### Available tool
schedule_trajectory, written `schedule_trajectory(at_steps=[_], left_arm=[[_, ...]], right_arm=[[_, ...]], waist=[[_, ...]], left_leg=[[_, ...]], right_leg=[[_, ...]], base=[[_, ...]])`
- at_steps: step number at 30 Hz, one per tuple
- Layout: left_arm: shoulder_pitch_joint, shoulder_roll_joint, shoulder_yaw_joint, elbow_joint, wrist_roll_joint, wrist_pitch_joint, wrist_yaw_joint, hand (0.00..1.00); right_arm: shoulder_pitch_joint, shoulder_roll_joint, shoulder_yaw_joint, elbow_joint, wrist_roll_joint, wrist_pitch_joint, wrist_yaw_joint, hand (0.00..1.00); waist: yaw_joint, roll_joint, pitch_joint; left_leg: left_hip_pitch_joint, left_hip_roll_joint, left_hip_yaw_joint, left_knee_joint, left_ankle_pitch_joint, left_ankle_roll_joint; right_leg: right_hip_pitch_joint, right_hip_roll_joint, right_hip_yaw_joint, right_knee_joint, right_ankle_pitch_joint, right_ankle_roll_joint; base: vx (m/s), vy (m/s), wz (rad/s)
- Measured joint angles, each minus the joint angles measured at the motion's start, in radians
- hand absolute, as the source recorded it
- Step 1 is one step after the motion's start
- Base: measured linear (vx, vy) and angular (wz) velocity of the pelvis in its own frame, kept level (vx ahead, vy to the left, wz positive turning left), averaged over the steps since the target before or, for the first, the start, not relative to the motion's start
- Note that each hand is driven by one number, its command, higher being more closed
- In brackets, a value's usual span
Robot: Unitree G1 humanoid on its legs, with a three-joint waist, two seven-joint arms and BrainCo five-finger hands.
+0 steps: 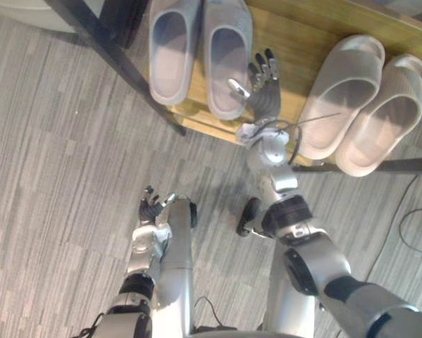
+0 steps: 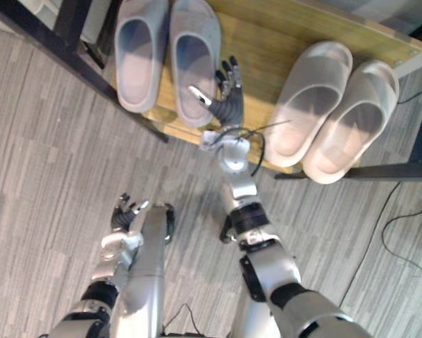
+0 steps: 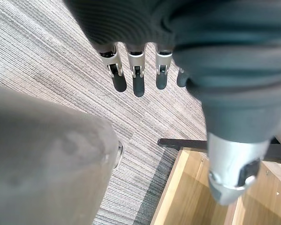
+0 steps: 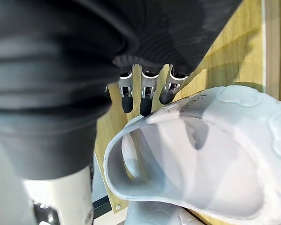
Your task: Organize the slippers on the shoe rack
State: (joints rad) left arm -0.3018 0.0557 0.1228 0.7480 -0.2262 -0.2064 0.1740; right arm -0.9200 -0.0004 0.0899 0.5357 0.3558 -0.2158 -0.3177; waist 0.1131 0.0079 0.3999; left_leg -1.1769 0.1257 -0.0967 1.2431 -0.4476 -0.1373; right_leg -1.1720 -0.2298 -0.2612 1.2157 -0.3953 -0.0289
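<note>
Hanging low over the grey striped carpet (image 1: pixel 56 176), the robot's left hand (image 1: pixel 153 208) is holding nothing, its fingers loose and apart. Further out, the right hand (image 1: pixel 265 91) is reaching over the front edge of the wooden shelf (image 1: pixel 295 42). Its fingers are lying straight and spread above bare wood. Its thumb is angling toward the heel of a grey slipper (image 1: pixel 228 60); whether the two are touching cannot be told. That slipper is sitting just beside its mate (image 1: pixel 172 49) at the shelf's left end, both toes pointing toward the back. Well apart, at the right end, a beige slipper (image 1: pixel 341 95) and its partner (image 1: pixel 383 120) are lying side by side at a slant, their heels overhanging the front edge. A black frame bar (image 1: pixel 105 42) is slanting across the rack's left corner, and the carpet is running right up to the shelf.
</note>
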Motion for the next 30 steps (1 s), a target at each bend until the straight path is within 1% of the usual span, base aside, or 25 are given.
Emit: schedule_trajectory(at_steps=[4, 9, 10, 11, 13, 14, 15, 17, 18, 20, 25, 26, 30], left_arm=[[-0.001, 0.0, 0.0, 0.0, 0.0, 0.0, 0.002, 0.0], [-0.004, 0.001, -0.002, 0.004, 0.0, 0.002, 0.02, 0.0], [-0.007, 0.001, -0.002, 0.01, 0.0, 0.002, 0.021, 0.0], [-0.008, 0.001, -0.002, 0.012, 0.0, 0.003, 0.021, 0.0], [-0.02, 0.001, -0.003, 0.03, 0.0, 0.01, 0.024, 0.0], [-0.02, 0.001, -0.003, 0.03, 0.0, 0.014, 0.026, 0.0], [-0.022, -0.001, -0.005, 0.032, 0.0, 0.022, 0.04, 0.0], [-0.025, -0.007, -0.005, 0.04, 0.0, 0.026, 0.042, 0.0], [-0.025, -0.009, -0.005, 0.041, 0.0, 0.026, 0.042, 0.0], [-0.025, -0.025, -0.008, 0.041, 0.001, 0.027, 0.048, 0.0], [-0.033, -0.041, -0.026, 0.039, 0.008, 0.028, 0.064, 0.0], [-0.034, -0.045, -0.026, 0.039, 0.009, 0.029, 0.065, 0.0], [-0.042, -0.058, -0.025, 0.039, 0.009, 0.038, 0.066, 0.0]], right_arm=[[-0.024, 0.001, -0.001, 0.034, 0.019, 0.0, -0.007, 0.0], [-0.056, 0.002, -0.006, 0.072, 0.091, 0.002, -0.009, 0.0], [-0.061, 0.003, -0.007, 0.077, 0.125, 0.001, -0.009, 0.0], [-0.062, 0.004, -0.007, 0.079, 0.132, 0.001, -0.009, 0.0], [-0.071, 0.015, -0.01, 0.099, 0.198, -0.011, -0.015, 0.0], [-0.074, 0.021, -0.011, 0.106, 0.204, -0.012, -0.018, 0.0], [-0.08, 0.045, -0.012, 0.119, 0.234, -0.01, -0.026, 0.0], [-0.08, 0.085, -0.012, 0.143, 0.249, -0.009, -0.029, 0.0], [-0.08, 0.091, -0.012, 0.148, 0.253, -0.011, -0.031, 0.0], [-0.08, 0.117, -0.02, 0.152, 0.277, -0.014, -0.046, 0.0], [-0.08, 0.118, -0.02, 0.156, 0.308, -0.009, -0.047, 0.0], [-0.08, 0.118, -0.019, 0.156, 0.319, -0.009, -0.047, 0.0], [-0.079, 0.117, -0.019, 0.157, 0.32, 0.001, -0.047, 0.0]], waist=[[0.001, 0.001, 0.0], [0.002, 0.005, -0.002], [0.004, 0.006, -0.003], [0.004, 0.007, -0.003], [0.011, 0.012, -0.006], [0.012, 0.013, -0.007], [0.017, 0.017, -0.009], [0.021, 0.022, -0.009], [0.022, 0.023, -0.009], [0.025, 0.033, -0.014], [0.031, 0.043, -0.019], [0.033, 0.046, -0.021], [0.035, 0.047, -0.021]], left_leg=[[0.001, 0.002, -0.002, 0.0, 0.001, -0.002], [0.005, 0.005, -0.001, -0.002, 0.003, -0.006], [0.006, 0.006, 0.0, -0.002, 0.004, -0.006], [0.007, 0.007, 0.0, -0.002, 0.004, -0.007], [0.01, 0.013, 0.001, -0.002, 0.004, -0.008], [0.01, 0.015, 0.001, -0.002, 0.005, -0.008], [0.015, 0.023, 0.003, -0.004, 0.005, -0.009], [0.032, 0.024, 0.004, -0.013, 0.008, -0.012], [0.034, 0.023, 0.004, -0.015, 0.008, -0.013], [0.053, 0.024, 0.005, -0.023, 0.008, -0.013], [0.061, 0.024, 0.008, -0.038, 0.011, -0.01], [0.063, 0.026, 0.007, -0.039, 0.015, -0.019], [0.073, 0.029, 0.007, -0.045, 0.017, -0.022]], right_leg=[[0.0, 0.002, -0.001, 0.0, 0.0, 0.0], [0.0, 0.004, -0.001, 0.0, 0.001, -0.002], [0.0, 0.004, -0.001, 0.0, 0.002, -0.004], [0.0, 0.004, -0.001, 0.0, 0.002, -0.004], [0.001, 0.011, 0.0, -0.002, 0.006, -0.012], [0.002, 0.014, 0.0, -0.004, 0.008, -0.014], [0.005, 0.023, 0.0, -0.012, 0.013, -0.023], [0.019, 0.025, 0.0, -0.018, 0.014, -0.024], [0.022, 0.025, 0.0, -0.019, 0.014, -0.025], [0.039, 0.028, 0.0, -0.025, 0.014, -0.024], [0.045, 0.029, 0.001, -0.035, 0.014, -0.024], [0.045, 0.031, 0.001, -0.035, 0.014, -0.025], [0.053, 0.033, -0.002, -0.037, 0.017, -0.029]], base=[[-0.02, -0.012, -0.01], [-0.03, -0.014, -0.02], [0.0, 0.0, 0.0], [0.0, 0.0, 0.0], [0.0, 0.0, -0.06], [-0.01, -0.003, -0.15], [-0.01, -0.006, -0.13], [-0.01, -0.006, -0.05], [0.0, 0.0, 0.0], [-0.02, -0.016, 0.0], [-0.01, -0.004, 0.0], [0.0, 0.0, 0.0], [0.0, 0.0, 0.0]])
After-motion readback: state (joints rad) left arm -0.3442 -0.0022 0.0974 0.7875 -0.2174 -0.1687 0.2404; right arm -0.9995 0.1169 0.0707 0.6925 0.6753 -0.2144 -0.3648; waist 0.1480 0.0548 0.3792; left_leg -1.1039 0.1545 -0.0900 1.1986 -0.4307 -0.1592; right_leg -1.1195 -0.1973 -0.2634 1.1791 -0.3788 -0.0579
